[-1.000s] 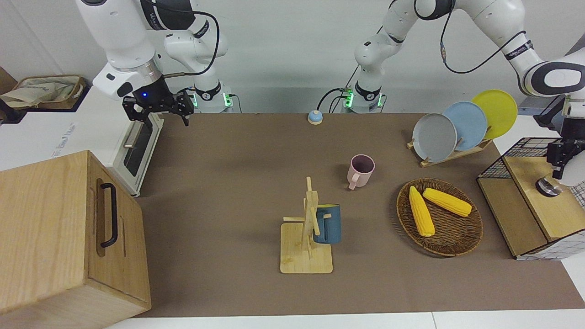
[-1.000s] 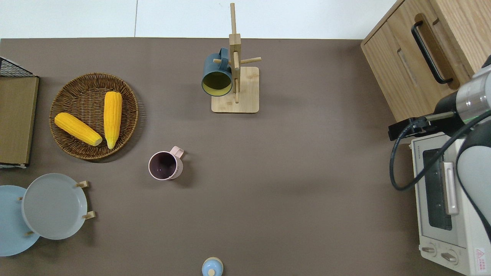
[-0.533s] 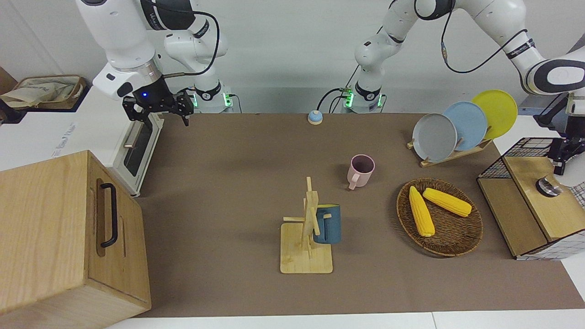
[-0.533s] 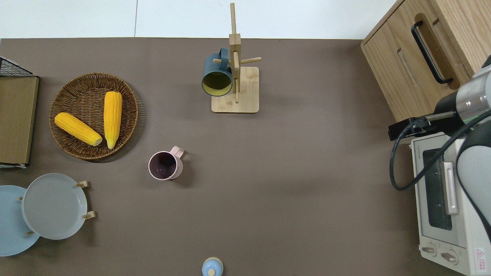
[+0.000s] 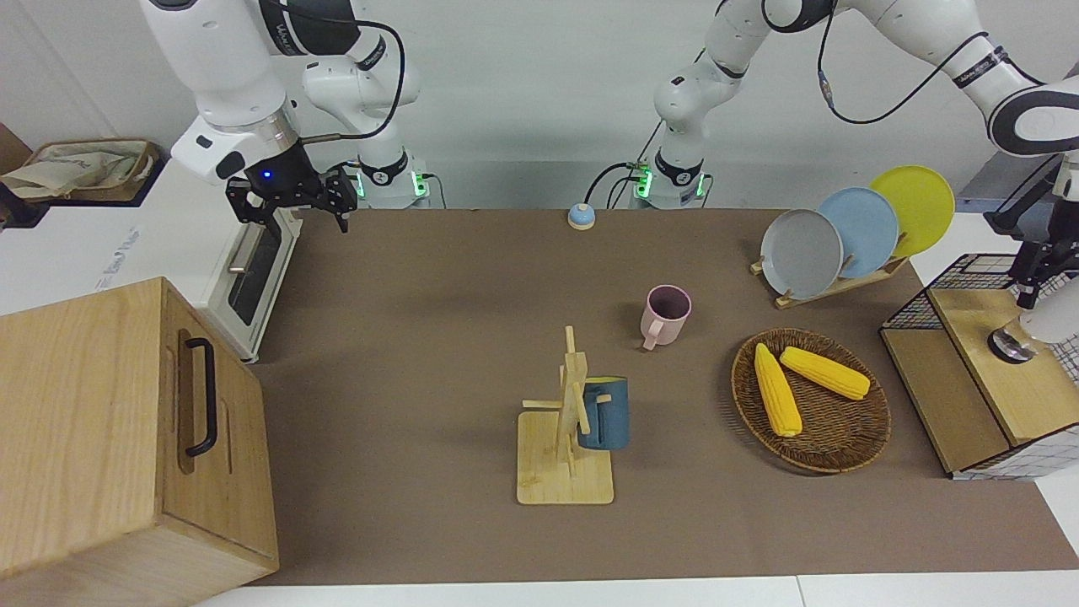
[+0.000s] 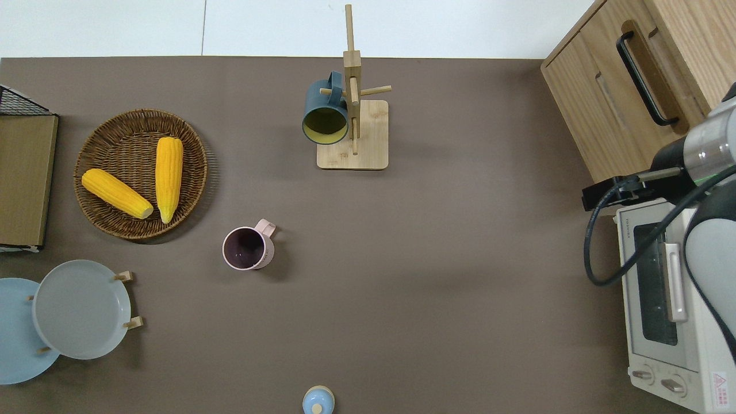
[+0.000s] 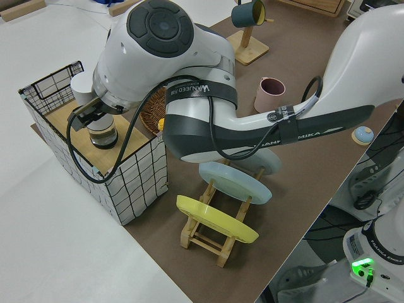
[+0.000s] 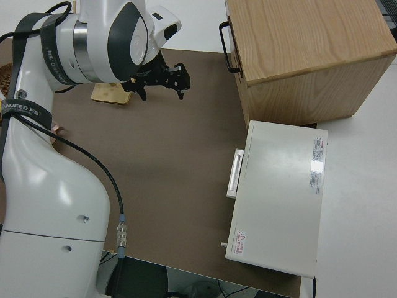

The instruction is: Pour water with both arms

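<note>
Although the task is pouring water, nothing is being poured now, as I judge it. The black two-finger left end effector (image 5: 1030, 291) is beside the upper part of a tall white-and-clear bottle, which stands on the wooden shelf of the black wire basket (image 7: 47, 85) at the left arm's end of the table. I cannot tell if its fingers are spread or closed. The right end effector (image 5: 291, 201) is parked, fingers wide apart and holding nothing. The pink ceramic mug (image 5: 666, 314) stands upright on the brown table (image 5: 421, 337). What remains: drawing the left end effector away from the bottle.
</note>
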{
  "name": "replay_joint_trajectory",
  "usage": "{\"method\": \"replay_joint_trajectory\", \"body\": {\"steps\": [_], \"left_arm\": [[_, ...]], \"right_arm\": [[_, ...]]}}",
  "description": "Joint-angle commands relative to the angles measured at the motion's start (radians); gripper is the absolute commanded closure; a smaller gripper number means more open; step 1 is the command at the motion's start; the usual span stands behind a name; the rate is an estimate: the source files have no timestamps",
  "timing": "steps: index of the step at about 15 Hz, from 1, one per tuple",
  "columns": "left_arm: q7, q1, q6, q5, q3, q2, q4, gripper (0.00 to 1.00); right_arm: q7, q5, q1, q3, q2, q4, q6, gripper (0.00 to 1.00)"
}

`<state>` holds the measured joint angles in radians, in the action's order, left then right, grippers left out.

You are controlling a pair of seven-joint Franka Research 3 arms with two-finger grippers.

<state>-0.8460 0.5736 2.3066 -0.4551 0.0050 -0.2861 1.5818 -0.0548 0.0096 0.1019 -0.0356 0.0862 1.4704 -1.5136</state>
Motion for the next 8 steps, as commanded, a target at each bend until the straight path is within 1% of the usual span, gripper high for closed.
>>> {"method": "replay_joint_trajectory", "body": {"steps": [1, 2, 4, 5, 6, 8], "left_arm": [[0.048, 0.011, -0.143, 0.052, 0.038, 0.027, -0.045, 0.00], [0.051, 0.011, -0.174, 0.068, 0.044, 0.028, -0.045, 0.00], [0.070, 0.011, -0.219, 0.088, 0.049, 0.053, -0.045, 0.00], [0.094, 0.009, -0.239, 0.093, 0.056, 0.065, -0.045, 0.00], [0.123, 0.008, -0.263, 0.113, 0.055, 0.082, -0.045, 0.00], [0.211, -0.009, -0.311, 0.231, 0.041, 0.117, -0.045, 0.00]], "right_arm": [[-0.014, 0.004, -0.002, 0.000, 0.000, -0.008, 0.012, 0.011], [-0.014, 0.004, -0.002, 0.000, 0.000, -0.008, 0.012, 0.011], [-0.014, 0.004, -0.002, 0.000, 0.000, -0.008, 0.012, 0.011], [-0.014, 0.004, -0.002, 0.000, 0.000, -0.008, 0.012, 0.011], [-0.014, 0.004, -0.002, 0.000, 0.000, -0.008, 0.012, 0.011], [-0.014, 0.004, -0.002, 0.000, 0.000, -0.008, 0.012, 0.011]]}}
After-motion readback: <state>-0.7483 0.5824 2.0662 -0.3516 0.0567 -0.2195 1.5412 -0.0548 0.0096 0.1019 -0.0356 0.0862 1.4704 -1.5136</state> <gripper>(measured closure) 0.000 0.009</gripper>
